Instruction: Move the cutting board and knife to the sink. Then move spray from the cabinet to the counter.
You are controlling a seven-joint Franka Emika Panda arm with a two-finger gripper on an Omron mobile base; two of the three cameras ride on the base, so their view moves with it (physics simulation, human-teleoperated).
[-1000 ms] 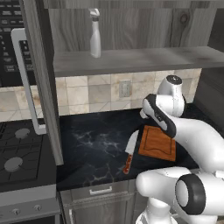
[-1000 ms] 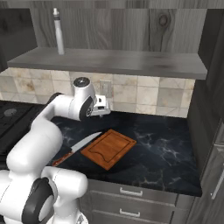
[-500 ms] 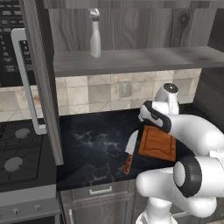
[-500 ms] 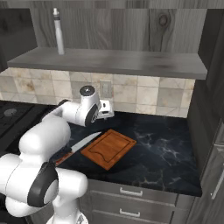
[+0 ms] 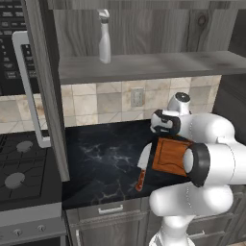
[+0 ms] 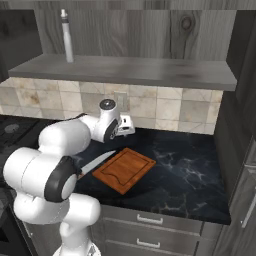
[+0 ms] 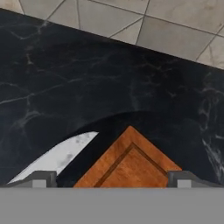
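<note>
Cutting board [image 7: 131, 164] sits at the hand view's bottom centre, its corner between the widely spread, empty fingers [image 7: 41, 178] of the gripper [image 7: 111, 179]. Knife [image 7: 57, 157] lies just beside it at lower left (blade only), both on the counter [image 7: 87, 78]. Spray [image 5: 104, 37] stands upper centre on the cabinet [image 5: 153, 65] shelf.
</note>
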